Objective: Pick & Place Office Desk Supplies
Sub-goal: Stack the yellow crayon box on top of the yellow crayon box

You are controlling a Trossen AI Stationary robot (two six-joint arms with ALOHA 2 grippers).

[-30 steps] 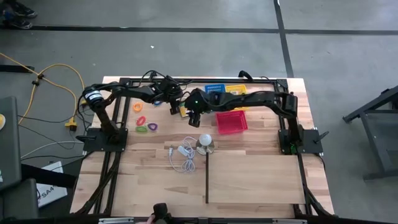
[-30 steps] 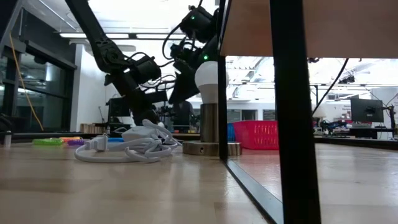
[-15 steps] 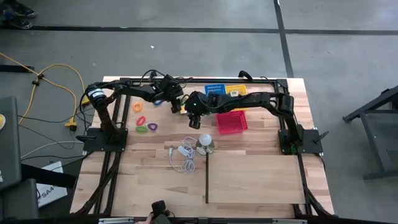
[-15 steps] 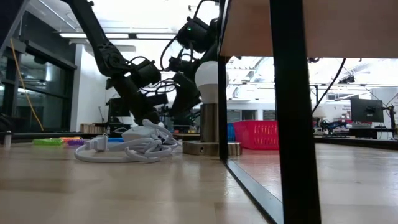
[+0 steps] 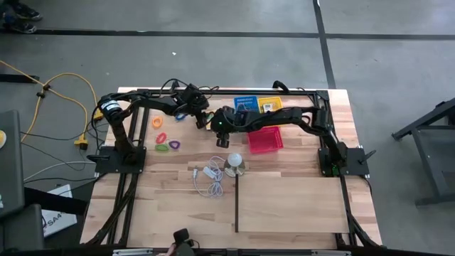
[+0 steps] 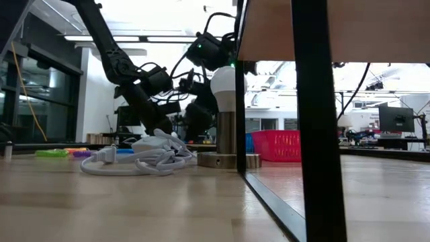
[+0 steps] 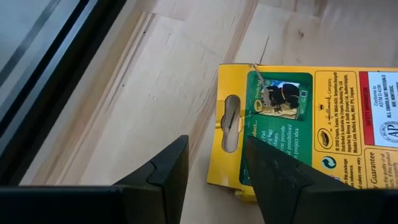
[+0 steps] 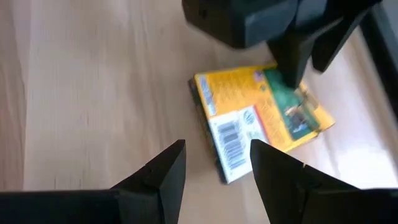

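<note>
Early stage: both grippers, left (image 7: 214, 177) and right (image 8: 217, 171), open and empty over the packet (image 8: 261, 118) lying on the worktop (image 5: 284, 199); rings (image 5: 165, 139) unsorted, a small item already in the yellow bin.

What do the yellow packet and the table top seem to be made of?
Yellow packet: probably printed cardboard with a slight sheen; flat folded edges, a punched hang slot and a barcode panel show. Table top: pale wood in joined strips, matte to satin, with visible grain and seams.
</note>
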